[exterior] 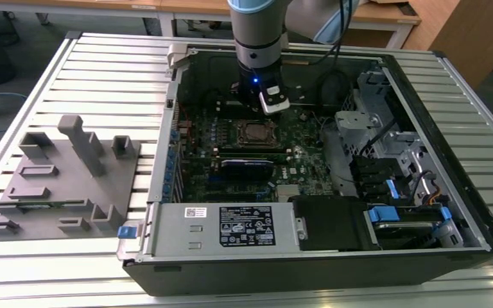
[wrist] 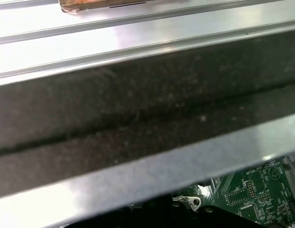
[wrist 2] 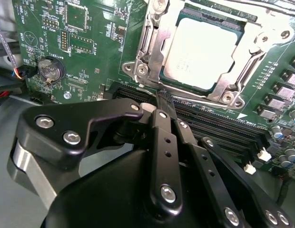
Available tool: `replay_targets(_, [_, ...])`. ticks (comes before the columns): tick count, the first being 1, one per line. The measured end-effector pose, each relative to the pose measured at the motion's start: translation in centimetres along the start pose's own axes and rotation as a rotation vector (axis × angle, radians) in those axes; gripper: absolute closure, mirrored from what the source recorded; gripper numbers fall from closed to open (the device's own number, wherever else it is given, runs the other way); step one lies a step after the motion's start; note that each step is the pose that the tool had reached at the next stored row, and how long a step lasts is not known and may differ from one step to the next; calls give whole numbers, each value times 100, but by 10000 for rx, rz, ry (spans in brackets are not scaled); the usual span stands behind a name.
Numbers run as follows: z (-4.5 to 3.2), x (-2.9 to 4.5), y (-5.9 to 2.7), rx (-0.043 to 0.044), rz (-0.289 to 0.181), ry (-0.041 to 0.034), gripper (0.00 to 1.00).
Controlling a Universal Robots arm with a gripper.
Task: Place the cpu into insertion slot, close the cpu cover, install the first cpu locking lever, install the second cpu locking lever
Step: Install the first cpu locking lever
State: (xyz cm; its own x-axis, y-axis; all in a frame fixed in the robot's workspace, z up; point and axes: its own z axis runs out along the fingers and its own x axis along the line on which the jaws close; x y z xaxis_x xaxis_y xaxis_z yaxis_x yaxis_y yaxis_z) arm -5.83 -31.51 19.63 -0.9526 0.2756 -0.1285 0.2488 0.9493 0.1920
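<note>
Second wrist view: cpu (wrist 2: 201, 53) seated in socket under closed cpu cover (wrist 2: 152, 52), gripper (wrist 2: 162, 102) pinched shut and empty just beside a thin lever at the frame edge; risk of slipping off and scraping the motherboard (wrist 2: 90, 52).

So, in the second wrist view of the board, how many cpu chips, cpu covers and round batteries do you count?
cpu: 1
cpu cover: 1
round battery: 1
Total: 3
</note>
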Motion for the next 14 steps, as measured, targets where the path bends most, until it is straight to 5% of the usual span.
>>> replay_targets(14, [3, 6, 18, 0, 2, -3, 90])
